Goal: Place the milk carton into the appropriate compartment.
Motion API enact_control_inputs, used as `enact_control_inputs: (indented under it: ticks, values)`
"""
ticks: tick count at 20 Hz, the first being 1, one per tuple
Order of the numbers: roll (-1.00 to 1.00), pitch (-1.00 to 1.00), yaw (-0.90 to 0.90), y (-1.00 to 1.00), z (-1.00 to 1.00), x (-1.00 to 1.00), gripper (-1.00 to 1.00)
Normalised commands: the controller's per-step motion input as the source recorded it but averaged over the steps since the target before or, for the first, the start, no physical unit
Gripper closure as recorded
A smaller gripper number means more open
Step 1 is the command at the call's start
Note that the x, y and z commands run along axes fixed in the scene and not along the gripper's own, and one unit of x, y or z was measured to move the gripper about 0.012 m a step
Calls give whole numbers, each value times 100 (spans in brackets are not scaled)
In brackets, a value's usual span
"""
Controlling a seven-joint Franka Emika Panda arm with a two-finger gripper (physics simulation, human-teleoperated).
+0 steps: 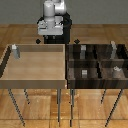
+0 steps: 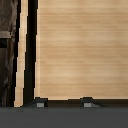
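**Milk carton still waiting in the far corner**

The milk carton is a small whitish box with a pointy top. It stands up straight in the light wooden tray, in the far corner on the exterior view's left. Nothing is touching it.

Moving across, most of the light tray is bare wood. Above its far edge, near the middle, hangs the robot arm. Its jaws are well apart from the carton. In the wrist view only two fingertips peek in, with a wide gap between them and nothing held. So the jaws look open and empty.

On the exterior view's right is the dark tray. Dark walls split it into compartments. A small grey cube sits in one, a taller grey box stands in another, and a few more small grey things sit in others. They are too small to name.

I think the job has hardly begun. The carton is not grabbed yet. What is left: reach over to the carton, close on it, lift it, carry it across to the dark tray, and set it in the right compartment. I cannot tell which one that is.
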Motion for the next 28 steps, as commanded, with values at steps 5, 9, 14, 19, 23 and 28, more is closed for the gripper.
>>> enact_control_inputs:
  ticks: [5,9,14,19,23,28]
  values:
    - [0,0,0,0,0,0,-100]
    - [0,0,0,-75,0,0,-100]
    - [0,0,0,-100,0,0,-100]
    - [0,0,0,-100,0,0,-100]
    - [0,0,0,-100,0,0,-100]
    - [0,0,0,-100,0,0,-100]
